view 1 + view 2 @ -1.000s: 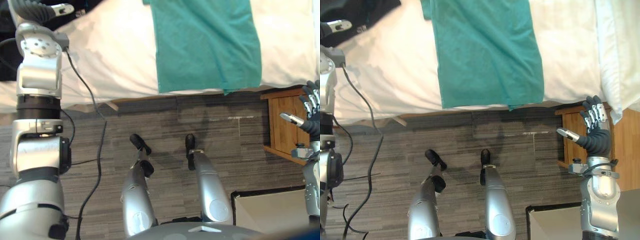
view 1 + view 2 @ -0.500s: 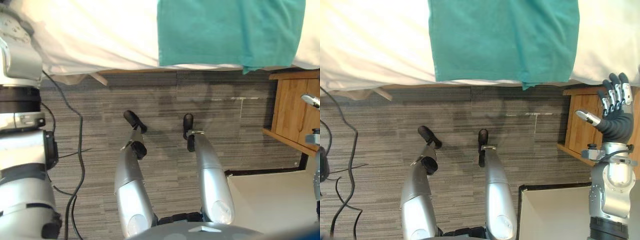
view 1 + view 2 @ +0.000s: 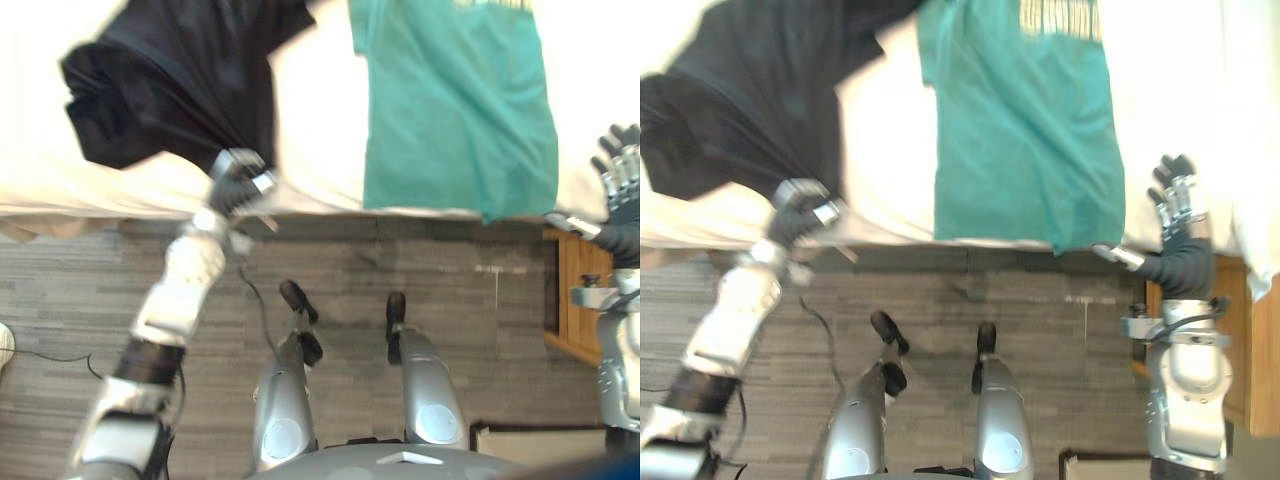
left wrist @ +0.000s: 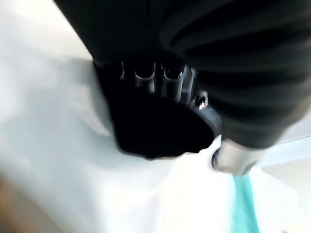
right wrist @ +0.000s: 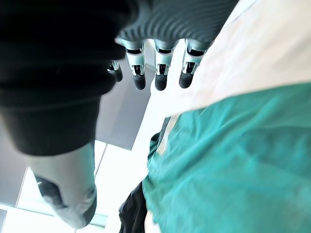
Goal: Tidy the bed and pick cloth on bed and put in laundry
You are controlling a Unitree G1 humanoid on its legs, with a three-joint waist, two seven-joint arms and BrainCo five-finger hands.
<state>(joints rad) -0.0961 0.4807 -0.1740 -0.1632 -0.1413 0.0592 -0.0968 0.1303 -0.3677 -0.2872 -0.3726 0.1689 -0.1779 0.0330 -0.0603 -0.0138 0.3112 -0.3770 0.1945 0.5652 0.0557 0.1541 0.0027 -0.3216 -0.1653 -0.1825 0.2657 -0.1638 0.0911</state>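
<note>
The black cloth (image 3: 165,85) was pinched at the near edge of the bed (image 3: 312,140) by the left hand (image 3: 238,180); fingers of the right hand (image 3: 1178,240) were spread.

White bed sheet (image 3: 310,150). On the bed sheet: black cloth (image 3: 170,80); teal T-shirt (image 3: 455,110) with pale print. Beside the bed sheet: grey streaked floor (image 3: 480,300).

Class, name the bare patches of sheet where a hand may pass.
A white strip lies between black cloth and teal cloth; another between teal cloth and the right hand. Crowded where the left hand grips the black cloth.
</note>
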